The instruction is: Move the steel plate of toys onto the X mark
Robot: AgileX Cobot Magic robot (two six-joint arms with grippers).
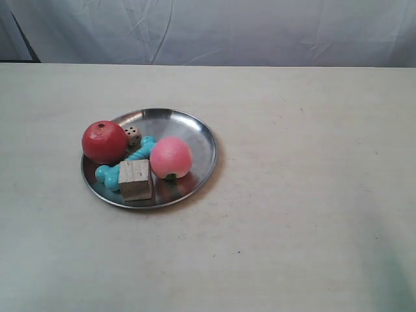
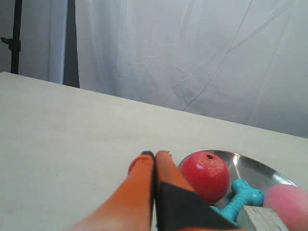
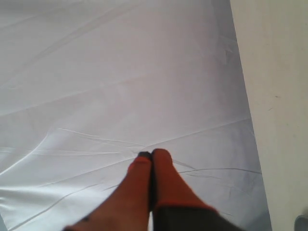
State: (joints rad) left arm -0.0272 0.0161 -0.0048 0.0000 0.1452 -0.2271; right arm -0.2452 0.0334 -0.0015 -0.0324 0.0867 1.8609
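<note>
The steel plate (image 1: pixel 188 130) lies left of the table's middle in the exterior view. On it sit a red apple (image 1: pixel 104 141), a pink peach (image 1: pixel 171 156), a turquoise bone (image 1: pixel 127 162), a wooden cube (image 1: pixel 135 179) and a white die (image 1: pixel 132 135). My left gripper (image 2: pixel 155 154) is shut and empty, well above the tabletop and pointing nearly level. My right gripper (image 3: pixel 151 154) is shut and empty, seen against white cloth. Neither arm shows in the exterior view. A tiny dark speck (image 1: pixel 239 252) lies nearer the front; I cannot tell whether it is the X mark.
A white cloth backdrop (image 1: pixel 227 29) hangs behind the table's far edge. A dark stand (image 2: pixel 17 38) shows at the backdrop's side in the left wrist view. The pale cream tabletop (image 1: pixel 312 162) stretches around the plate.
</note>
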